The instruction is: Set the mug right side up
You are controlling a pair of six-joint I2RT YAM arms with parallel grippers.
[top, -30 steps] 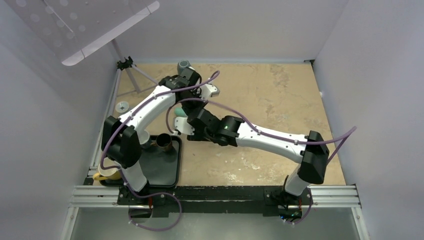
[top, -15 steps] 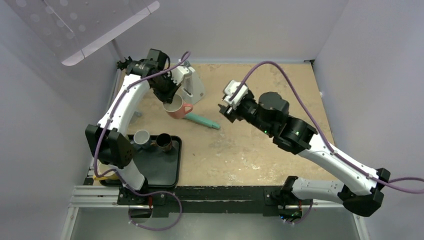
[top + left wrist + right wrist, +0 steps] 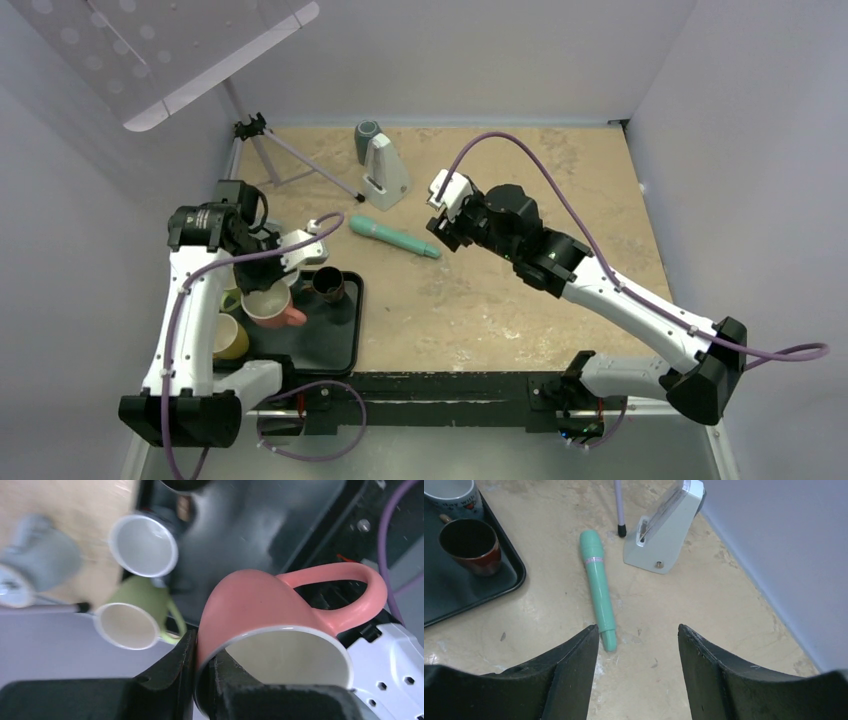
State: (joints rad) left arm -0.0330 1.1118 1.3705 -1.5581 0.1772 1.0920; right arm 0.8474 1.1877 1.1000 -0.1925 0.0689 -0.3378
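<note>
The pink mug [image 3: 272,306] is mouth up over the left part of the black tray [image 3: 325,345], its handle pointing right. My left gripper [image 3: 262,281] is shut on its rim. In the left wrist view one finger [image 3: 181,665] is outside the pink mug [image 3: 250,605] and the other is inside the pale interior, with my left gripper [image 3: 202,655] pinching the wall. The mug is held clear of the tray. My right gripper [image 3: 438,236] is open and empty above the table near a teal pen [image 3: 393,237]. In the right wrist view, my right gripper [image 3: 639,632] is just right of the teal pen's [image 3: 598,587] tip.
A dark brown cup [image 3: 327,285] stands on the tray. A yellow-green mug [image 3: 228,339] is left of it, and a white mug [image 3: 143,545] is by the tray edge. A white wedge stand [image 3: 384,172] and a tripod [image 3: 262,133] are at the back.
My left arm carried the pink mug from the back of the table, near the white stand, forward and left to over the tray. My right gripper shifted back and slightly right and stayed open.
</note>
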